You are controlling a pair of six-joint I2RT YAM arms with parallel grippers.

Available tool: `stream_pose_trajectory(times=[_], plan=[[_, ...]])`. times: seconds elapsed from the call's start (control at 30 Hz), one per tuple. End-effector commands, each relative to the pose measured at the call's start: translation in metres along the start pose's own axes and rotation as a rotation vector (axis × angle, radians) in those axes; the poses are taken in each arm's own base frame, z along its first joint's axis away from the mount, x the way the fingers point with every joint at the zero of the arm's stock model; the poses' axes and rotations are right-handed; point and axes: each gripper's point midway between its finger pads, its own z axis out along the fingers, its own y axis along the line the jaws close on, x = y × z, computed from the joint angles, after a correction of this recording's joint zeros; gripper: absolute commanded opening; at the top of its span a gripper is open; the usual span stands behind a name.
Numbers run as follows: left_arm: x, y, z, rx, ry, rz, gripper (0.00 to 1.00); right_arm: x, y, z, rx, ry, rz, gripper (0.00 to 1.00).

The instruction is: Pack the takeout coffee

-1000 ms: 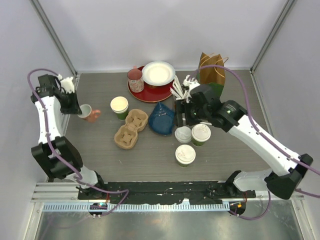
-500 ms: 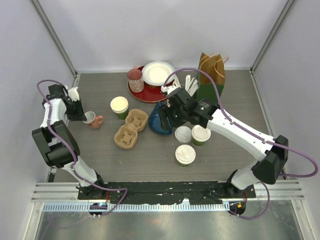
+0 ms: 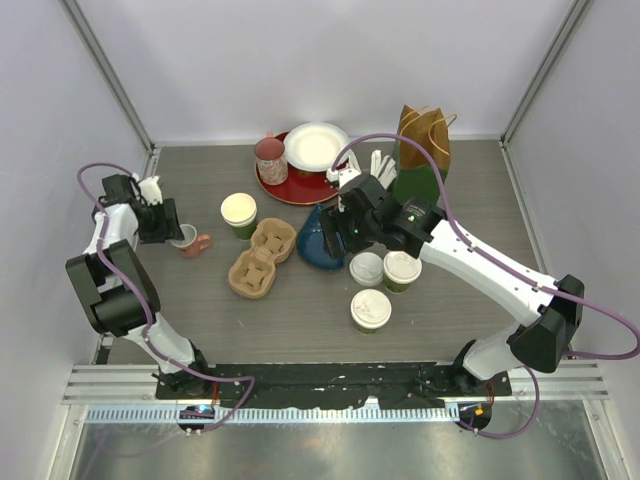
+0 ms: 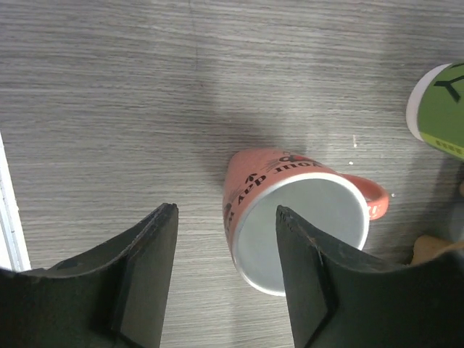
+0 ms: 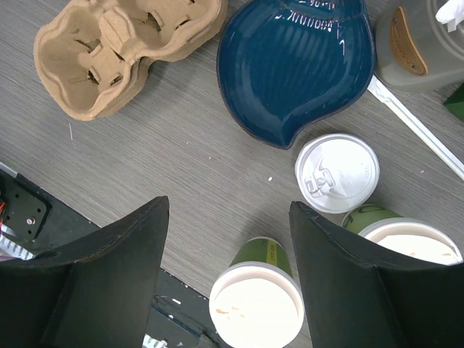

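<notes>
Three green takeout coffee cups stand on the table. One with a cream-white inside (image 3: 239,212) is left of the cardboard cup tray (image 3: 262,258). A second (image 3: 402,270) stands beside a white-topped can with a pull tab, and a third (image 3: 370,310) is nearer the front. My right gripper (image 3: 338,230) hangs open over the table, with the front cup (image 5: 257,304) below the gap, the can (image 5: 337,172) and the other cup (image 5: 406,239) to its right. My left gripper (image 4: 226,210) is open at the pink-handled mug (image 4: 290,217); one finger (image 4: 304,268) overlaps its rim.
A blue leaf-shaped dish (image 3: 325,240) lies under the right arm. At the back are a red plate (image 3: 290,188) with a white bowl (image 3: 318,147), a pink cup (image 3: 270,158), white utensils (image 3: 375,165) and a brown-green paper bag (image 3: 425,150). The mug (image 3: 190,240) sits near the left wall.
My left gripper has opened and let go of the mug, which now rests a little farther right. The right arm shifted slightly left over the blue dish.
</notes>
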Motion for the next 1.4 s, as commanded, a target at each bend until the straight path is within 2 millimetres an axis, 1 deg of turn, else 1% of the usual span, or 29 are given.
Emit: stream_pose_trajectory(times=[0.0, 0.03, 0.13, 0.2, 0.23, 0.3, 0.33, 0.37, 0.4, 0.43, 0.47, 0.53, 0.57, 0.6, 0.63, 0.67, 0.7, 0.73, 0.77, 0.8, 0.83, 0.9, 0.93, 0.97, 1.03, 1.07, 1.13, 1.17, 1.37], plan=[[-0.044, -0.016, -0.037, 0.039, -0.151, 0.051, 0.62, -0.014, 0.005, -0.01, -0.02, -0.07, 0.012, 0.73], [-0.058, -0.021, -0.051, 0.044, -0.199, 0.073, 0.63, -0.015, 0.005, -0.01, -0.021, -0.073, 0.016, 0.73], [-0.08, -0.034, -0.08, 0.057, -0.277, 0.123, 0.67, -0.019, 0.006, -0.016, -0.025, -0.092, 0.026, 0.73], [-0.089, -0.042, -0.095, 0.068, -0.304, 0.143, 0.67, -0.023, 0.005, -0.024, -0.025, -0.113, 0.031, 0.73], [-0.093, -0.049, -0.105, 0.083, -0.314, 0.154, 0.67, -0.024, 0.003, -0.026, -0.016, -0.12, 0.037, 0.74], [-0.096, -0.082, -0.121, 0.134, -0.33, 0.266, 0.66, -0.029, -0.004, -0.036, 0.015, -0.148, 0.055, 0.75], [-0.087, -0.104, -0.129, 0.184, -0.303, 0.332, 0.65, -0.029, -0.016, -0.039, 0.043, -0.143, 0.081, 0.76], [-0.078, -0.146, -0.137, 0.259, -0.301, 0.458, 0.63, -0.033, -0.022, -0.045, 0.058, -0.155, 0.103, 0.76], [-0.067, -0.169, -0.142, 0.316, -0.291, 0.577, 0.63, -0.035, -0.03, -0.048, 0.073, -0.16, 0.135, 0.76], [-0.046, -0.19, -0.145, 0.388, -0.246, 0.629, 0.63, -0.035, -0.041, -0.056, 0.093, -0.165, 0.162, 0.76], [-0.021, -0.239, -0.157, 0.546, -0.233, 0.74, 0.63, -0.039, -0.06, -0.06, 0.128, -0.178, 0.205, 0.75], [0.016, -0.268, -0.157, 0.661, -0.177, 0.893, 0.63, -0.041, -0.076, -0.076, 0.141, -0.209, 0.246, 0.75], [0.041, -0.276, -0.158, 0.708, -0.115, 0.971, 0.63, -0.043, -0.091, -0.081, 0.17, -0.226, 0.274, 0.75], [0.066, -0.297, -0.163, 0.783, -0.089, 1.109, 0.63, -0.043, -0.096, -0.085, 0.176, -0.233, 0.273, 0.76], [0.084, -0.299, -0.156, 0.816, -0.074, 1.232, 0.63, -0.041, -0.1, -0.089, 0.183, -0.234, 0.276, 0.76], [0.087, -0.305, -0.15, 0.807, -0.098, 1.293, 0.63, -0.04, -0.104, -0.095, 0.191, -0.245, 0.281, 0.76], [0.099, -0.323, -0.148, 0.834, -0.111, 1.37, 0.64, -0.039, -0.105, -0.096, 0.19, -0.249, 0.282, 0.76], [0.108, -0.328, -0.138, 0.84, -0.103, 1.397, 0.64, -0.037, -0.106, -0.098, 0.192, -0.253, 0.285, 0.76], [0.113, -0.337, -0.133, 0.846, -0.112, 1.415, 0.63, -0.034, -0.105, -0.101, 0.185, -0.259, 0.285, 0.76], [0.102, -0.356, -0.124, 0.84, -0.201, 1.441, 0.61, -0.032, -0.105, -0.103, 0.183, -0.26, 0.284, 0.76], [0.122, -0.364, -0.112, 0.871, -0.177, 1.463, 0.58, -0.03, -0.104, -0.104, 0.177, -0.264, 0.288, 0.76], [0.122, -0.382, -0.097, 0.874, -0.282, 1.541, 0.56, -0.027, -0.104, -0.112, 0.175, -0.28, 0.296, 0.76], [0.138, -0.382, -0.082, 0.891, -0.263, 1.591, 0.56, -0.024, -0.104, -0.115, 0.173, -0.277, 0.3, 0.76], [0.139, -0.384, -0.075, 0.885, -0.277, 1.623, 0.57, -0.022, -0.103, -0.118, 0.169, -0.28, 0.305, 0.76], [0.133, -0.389, -0.059, 0.862, -0.292, 1.67, 0.6, -0.017, -0.102, -0.127, 0.162, -0.291, 0.307, 0.76], [0.137, -0.389, -0.043, 0.859, -0.244, 1.682, 0.61, -0.014, -0.103, -0.128, 0.167, -0.292, 0.316, 0.76], [0.124, -0.394, -0.027, 0.804, -0.243, 1.702, 0.61, -0.01, -0.105, -0.133, 0.178, -0.302, 0.323, 0.76], [0.126, -0.394, -0.013, 0.792, -0.218, 1.711, 0.61, -0.008, -0.105, -0.133, 0.178, -0.301, 0.325, 0.76], [0.134, -0.384, 0.008, 0.774, -0.16, 1.83, 0.56, -0.001, -0.101, -0.138, 0.156, -0.295, 0.337, 0.76]])
